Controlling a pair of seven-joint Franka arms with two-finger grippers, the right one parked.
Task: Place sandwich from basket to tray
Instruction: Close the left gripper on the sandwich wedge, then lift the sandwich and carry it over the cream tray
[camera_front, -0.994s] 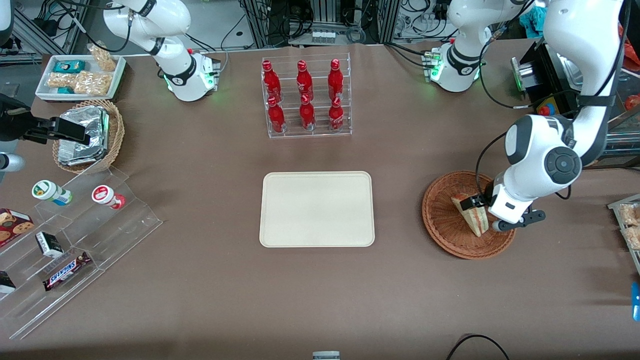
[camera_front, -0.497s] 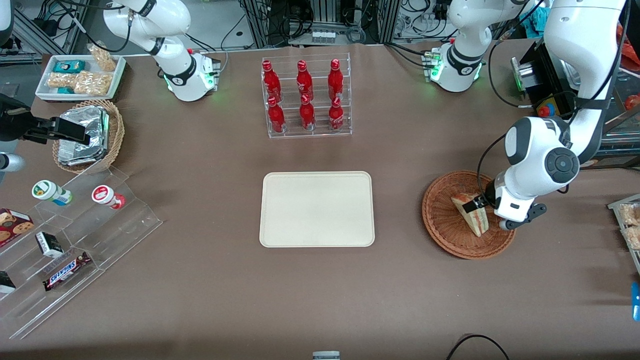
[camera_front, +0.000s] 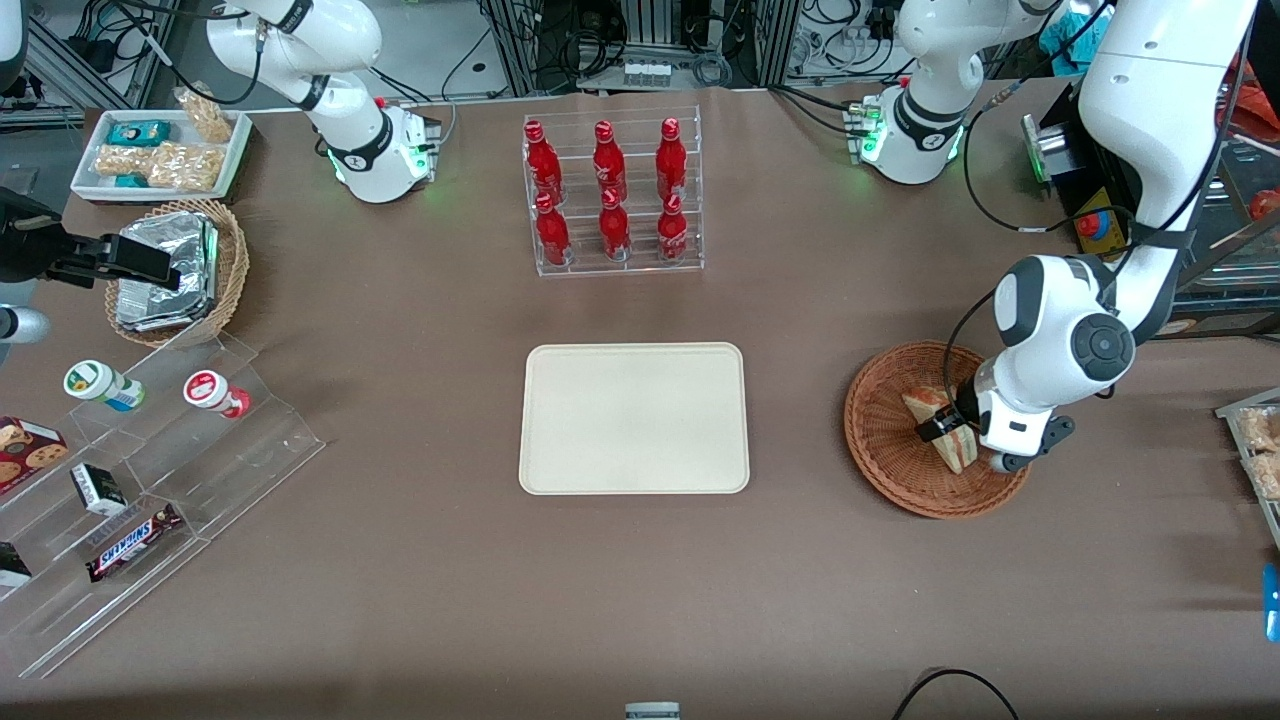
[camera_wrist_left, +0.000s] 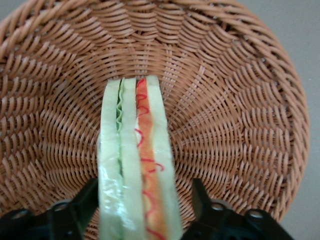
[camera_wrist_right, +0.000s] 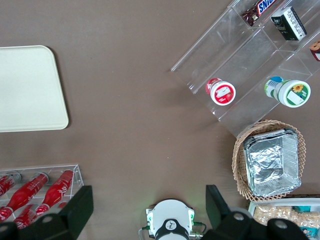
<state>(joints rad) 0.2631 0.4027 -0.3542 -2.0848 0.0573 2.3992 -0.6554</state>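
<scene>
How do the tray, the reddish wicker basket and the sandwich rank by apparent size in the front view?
1. Tray, largest.
2. Basket, smaller.
3. Sandwich, smallest, in the basket, partly covered by the left arm's hand, fingers open either side of it.

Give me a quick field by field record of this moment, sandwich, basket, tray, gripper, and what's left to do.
sandwich: wedge standing on edge in the basket, filling edge up
basket: reddish-brown wicker, toward the working arm's end of the table
tray: cream rectangle, nothing on it
gripper: left gripper above the basket, fingers open, one on each side of the sandwich with gaps
remaining: lower, close, lift, carry to tray
</scene>
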